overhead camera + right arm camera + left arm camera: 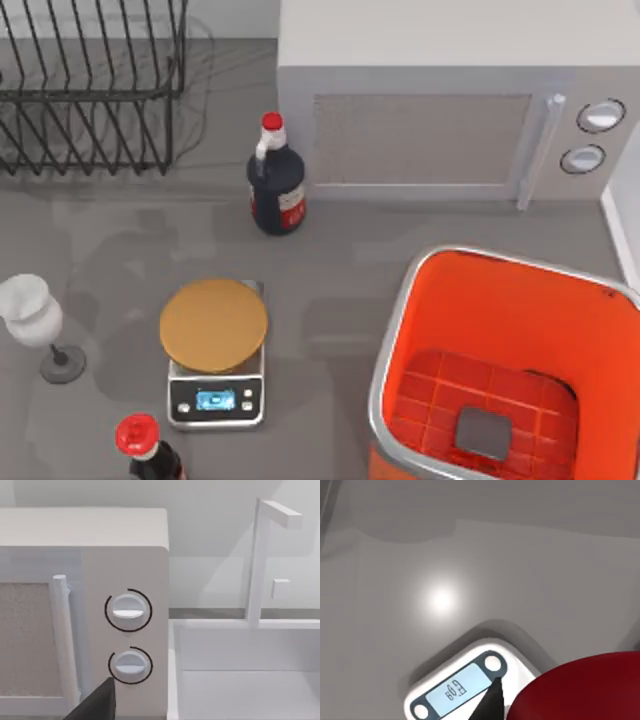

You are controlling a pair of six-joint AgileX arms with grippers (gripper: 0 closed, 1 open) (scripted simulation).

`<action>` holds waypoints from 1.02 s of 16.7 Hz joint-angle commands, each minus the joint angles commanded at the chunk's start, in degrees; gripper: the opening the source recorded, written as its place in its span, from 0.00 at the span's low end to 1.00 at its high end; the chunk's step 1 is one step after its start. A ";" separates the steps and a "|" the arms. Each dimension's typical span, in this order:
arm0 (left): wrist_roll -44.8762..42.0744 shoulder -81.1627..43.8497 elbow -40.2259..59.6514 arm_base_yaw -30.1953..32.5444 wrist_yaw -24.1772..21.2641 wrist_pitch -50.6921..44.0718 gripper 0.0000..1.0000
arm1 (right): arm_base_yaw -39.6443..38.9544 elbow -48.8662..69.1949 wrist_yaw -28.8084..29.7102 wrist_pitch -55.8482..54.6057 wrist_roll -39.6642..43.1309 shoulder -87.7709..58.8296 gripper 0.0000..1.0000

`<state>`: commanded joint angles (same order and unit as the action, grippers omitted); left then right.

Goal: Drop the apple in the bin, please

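The apple is in my left gripper. The orange-red bin (420, 330) with a silver-grey rim stands at the table's front right, and a grey square (484, 432) lies on its gridded floor. A dark part of my left gripper (490, 702) hangs over the kitchen scale's display (456, 689), beside the red apple. A dark part of my right gripper (97, 702) faces the microwave's two knobs (128, 611).
A kitchen scale (215, 400) carrying a round brown plate (213, 325) sits front left. A dark bottle (277, 185) stands mid-table, another bottle (140, 440) at the front edge. Wine glass (35, 315) at left, dish rack (90, 85) back left, microwave (450, 100) at the back.
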<state>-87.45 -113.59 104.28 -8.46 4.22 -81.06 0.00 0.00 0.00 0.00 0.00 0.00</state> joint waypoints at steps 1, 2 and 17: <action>-1.77 -0.49 0.91 1.39 0.06 -0.38 0.00 | 0.00 0.00 0.00 0.00 0.00 0.00 1.00; -4.16 -1.13 2.07 3.22 0.14 -0.89 0.00 | 0.00 0.00 0.00 0.00 0.00 0.00 1.00; -87.98 -19.29 29.43 56.12 0.74 -14.77 0.00 | 0.00 0.00 0.00 0.00 0.00 0.00 1.00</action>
<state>-175.43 -132.88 133.71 47.67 4.96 -95.83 0.00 0.00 0.00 0.00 0.00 0.00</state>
